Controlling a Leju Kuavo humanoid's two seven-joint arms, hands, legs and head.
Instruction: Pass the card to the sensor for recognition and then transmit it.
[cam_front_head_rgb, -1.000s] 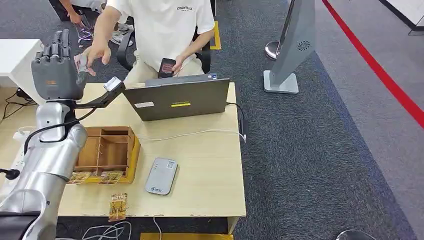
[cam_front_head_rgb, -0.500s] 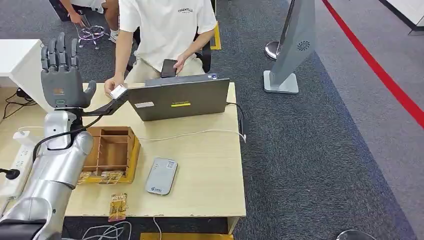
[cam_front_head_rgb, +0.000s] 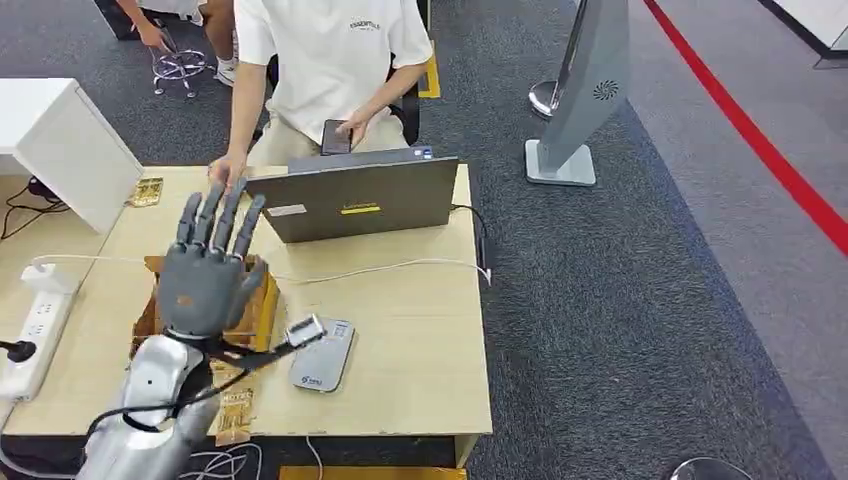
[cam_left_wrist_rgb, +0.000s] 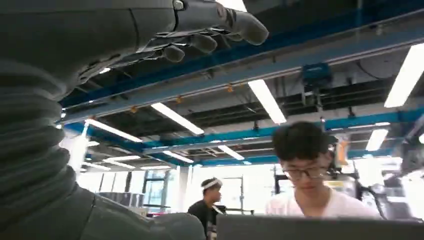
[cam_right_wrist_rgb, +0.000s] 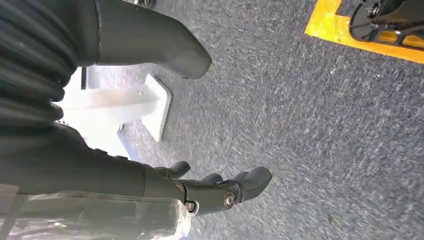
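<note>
Hovering over the wooden organiser, the left hand spreads its fingers, holding nothing; a card lies far-left on the table, the sensor near. Left wrist: ceiling lights. Right wrist: right hand loosely apart above grey carpet.

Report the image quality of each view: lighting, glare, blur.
Head view: even light, sharp table, soft shadows, left robot hand slightly smeared. Left wrist view: backlit, ceiling lights blown out, robot hand dark, the person soft. Right wrist view: carpet streaked with motion blur, right robot hand sharper.
</note>
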